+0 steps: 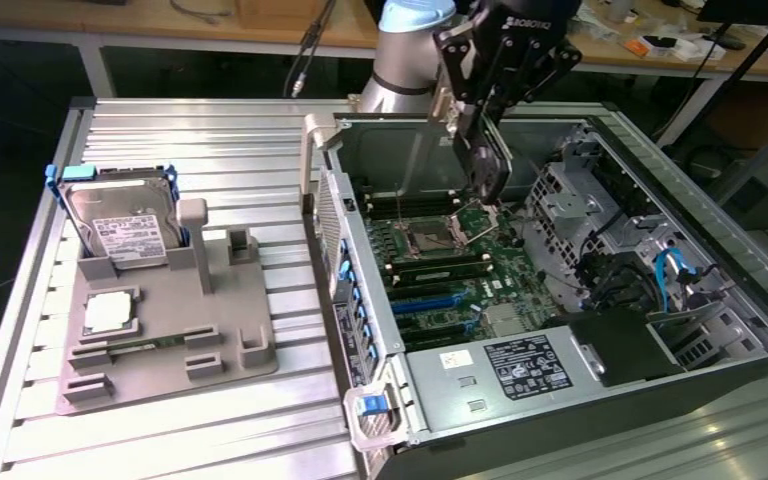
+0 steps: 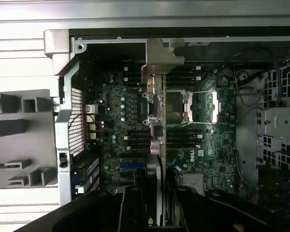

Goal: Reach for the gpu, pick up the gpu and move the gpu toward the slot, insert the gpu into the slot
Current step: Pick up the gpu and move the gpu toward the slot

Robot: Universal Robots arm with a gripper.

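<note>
on the ribbed aluminium table [image 1: 197,130] stands the open dark grey metal computer case [image 1: 758,350], with the green motherboard [image 1: 491,265] [image 2: 217,135] on its floor. towards the exterior view's left sits a grey plastic fixture [image 1: 211,330] carrying a boxy silver hard drive with a white label [image 1: 124,225].

over the case hangs the black two-finger gripper [image 1: 475,125] [image 2: 157,181]. its jaws are clamped on the thin dark rectangular gpu card [image 1: 488,170] [image 2: 157,96]. the card hangs upright below the fingers, edge-on to the wrist camera, with its silvery metal bracket at the end beside the jaws. the gpu is in the air above the square silver processor socket [image 1: 434,238] [image 2: 203,104]. it is well apart from the long narrow blue plastic slot [image 1: 431,300] [image 2: 133,165], which lies nearer the silver power supply box [image 1: 504,365].

the part of the card between the fingers is covered by them. in the exterior view its lower edge blends into the dark board behind it. the arm is cut off at the upper edge of that view.

white lettering on the gripper body reads "robotiq". the motherboard carries a "dell" mark in the wrist view. print on the hard drive label and on the black power supply label is too small to read.
</note>
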